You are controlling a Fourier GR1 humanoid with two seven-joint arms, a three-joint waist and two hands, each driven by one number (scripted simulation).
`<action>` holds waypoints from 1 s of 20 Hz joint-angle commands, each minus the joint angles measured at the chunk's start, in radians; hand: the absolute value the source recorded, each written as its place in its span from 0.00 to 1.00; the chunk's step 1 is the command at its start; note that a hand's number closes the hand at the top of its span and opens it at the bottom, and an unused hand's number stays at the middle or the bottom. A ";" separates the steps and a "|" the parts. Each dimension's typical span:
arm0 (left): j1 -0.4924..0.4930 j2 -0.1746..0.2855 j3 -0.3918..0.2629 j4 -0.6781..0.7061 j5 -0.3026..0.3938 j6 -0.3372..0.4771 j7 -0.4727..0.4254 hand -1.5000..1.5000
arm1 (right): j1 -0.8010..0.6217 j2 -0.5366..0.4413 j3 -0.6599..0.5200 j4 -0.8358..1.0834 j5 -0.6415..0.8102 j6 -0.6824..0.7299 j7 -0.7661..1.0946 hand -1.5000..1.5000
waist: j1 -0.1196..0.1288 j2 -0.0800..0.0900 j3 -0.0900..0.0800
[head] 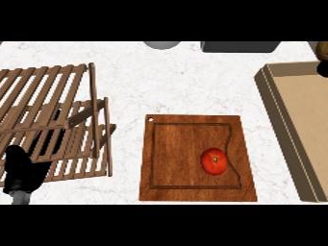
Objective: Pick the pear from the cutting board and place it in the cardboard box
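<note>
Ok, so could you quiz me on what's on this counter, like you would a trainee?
1. True or false: the red fruit lies inside the box.
2. What does the robot hand at lower left show over? A) the board B) the rack C) the box
3. Fill in: the board lies between the rack and the ____.
Key: 1 false, it lies on the board; 2 B; 3 box.
</note>
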 commanded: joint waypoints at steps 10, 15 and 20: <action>-0.030 0.050 0.101 -0.007 0.006 -0.019 -0.033 0.50 | 0.180 0.082 -0.167 0.197 -0.150 -0.128 -0.073 0.00 | 0.011 -0.008 0.017; -0.072 0.071 0.139 0.004 0.036 -0.044 0.006 0.50 | 0.188 0.107 -0.160 0.168 -0.183 -0.188 -0.170 0.00 | 0.008 -0.010 0.017; -0.079 0.031 0.098 -0.007 0.005 0.012 0.015 0.50 | 0.210 0.139 -0.245 0.067 -0.237 -0.413 -0.272 0.00 | -0.007 -0.013 0.019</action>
